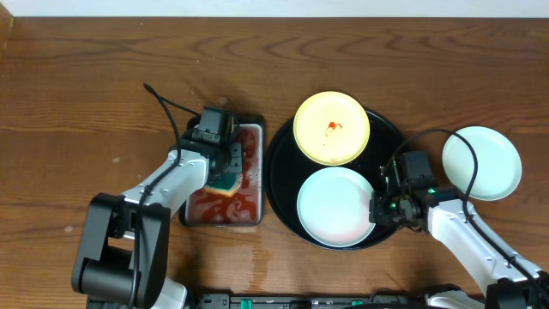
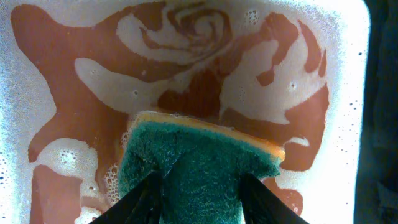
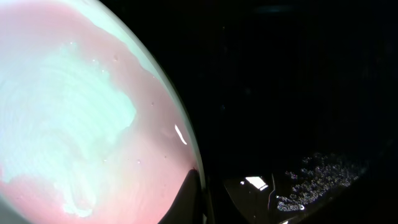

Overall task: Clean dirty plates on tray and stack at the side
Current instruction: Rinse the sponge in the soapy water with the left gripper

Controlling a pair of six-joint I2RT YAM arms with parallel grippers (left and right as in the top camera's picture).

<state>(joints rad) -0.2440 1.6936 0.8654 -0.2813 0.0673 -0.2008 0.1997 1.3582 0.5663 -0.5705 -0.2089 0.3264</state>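
A pale yellow plate [image 1: 332, 127] with a small red smear lies at the back of the black tray [image 1: 283, 184]. In front of it on the tray lies a mint-white plate [image 1: 336, 206], filmed with pink [image 3: 74, 124]. My right gripper [image 1: 377, 209] [image 3: 208, 199] is shut on that plate's right rim, with one finger [image 3: 186, 199] on top of it. A second mint-white plate [image 1: 481, 163] rests on the table to the right of the tray. My left gripper [image 1: 225, 176] [image 2: 202, 202] is part open on a green and yellow sponge [image 2: 199, 155], low over red, foamy liquid.
A small rectangular metal tray [image 1: 225, 215] of red liquid [image 2: 62, 93] sits just left of the black tray, under the left gripper. Brown wooden table [image 1: 77, 103] stretches around both. A black cable [image 1: 167, 103] loops behind the left arm.
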